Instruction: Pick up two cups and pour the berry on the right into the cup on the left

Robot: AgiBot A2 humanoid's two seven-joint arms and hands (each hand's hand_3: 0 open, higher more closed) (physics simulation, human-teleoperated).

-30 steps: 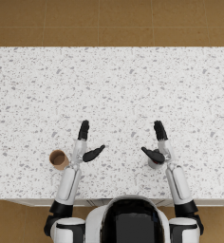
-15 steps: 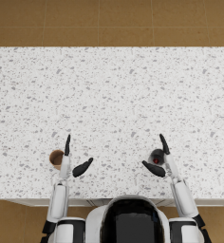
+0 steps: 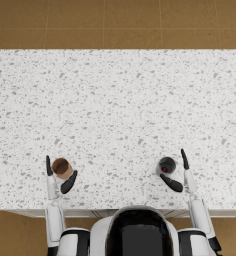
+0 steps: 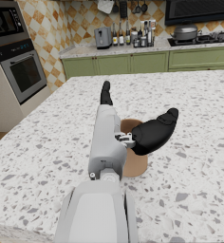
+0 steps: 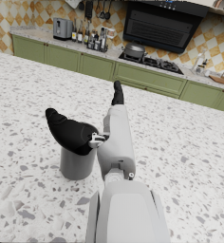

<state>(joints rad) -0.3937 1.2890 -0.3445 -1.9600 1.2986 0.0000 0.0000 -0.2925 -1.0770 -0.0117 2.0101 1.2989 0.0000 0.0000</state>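
Left hand spread around the brown cup, thumb on one side, fingers straight on the other, with no clear squeeze on the wall; holding nothing. Same in the left wrist view: hand bracketing the cup, thumb arched over the rim, fingers stretched out along the far side. Cannot tell whether the pads actually touch the cup.

Right hand likewise spread beside the dark cup, thumb below it, fingers pointing away from the robot just beside its wall. In the right wrist view, hand with thumb lying across the mouth of the grey cup, fingers straight past it; nothing gripped.

Both cups upright on the speckled white worktop, long axis vertical, mouths facing up, standing near the edge closest to the robot, well apart from each other, one before each arm. Brown cup plain, slightly tapered, paper-like, tan inside. Dark cup grey-black, cylindrical, with a small red berry showing inside it from the head view.

Beyond the worktop in the wrist views: green cabinets, oven, stove with a pot, checkered wall tiles.
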